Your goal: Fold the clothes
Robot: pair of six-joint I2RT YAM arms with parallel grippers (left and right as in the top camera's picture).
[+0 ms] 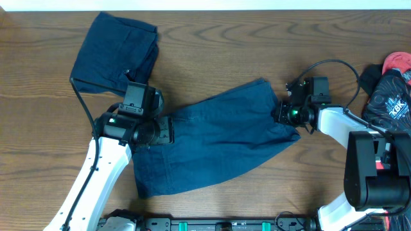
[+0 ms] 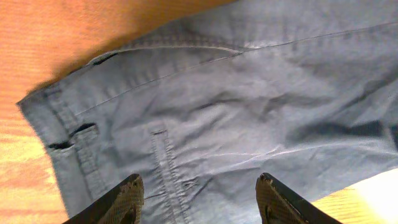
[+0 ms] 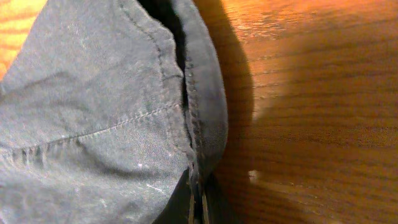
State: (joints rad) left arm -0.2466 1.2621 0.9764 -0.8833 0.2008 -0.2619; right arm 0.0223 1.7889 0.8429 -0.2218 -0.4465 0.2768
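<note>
- Pinches only the thin hem point(image 3: 199, 106) of the spread shorts point(image 1: 218, 138) in the closed right gripper point(image 1: 280, 115); may slip free on a pull, with so little cloth between the jaws.
- Hangs the left gripper point(image 2: 202, 202) with jaws apart over the waistband point(image 2: 68, 134), gripping nothing; risks closing on one layer alone and dragging the top cloth askew.
- Could skew the fold if only one end lifts, given the shorts lying slantwise across the middle of the table point(image 1: 257, 38).
- Might bump the folded bundle point(image 1: 115, 54), lying at the far left, close to the left arm.
- Counts two navy garments: one spread, one folded.
- Counts two grippers: one clamped on cloth, one empty.
- Counts one heap of red and black cloth point(image 1: 393, 90) at the right edge; cannot tell how many pieces in it.
</note>
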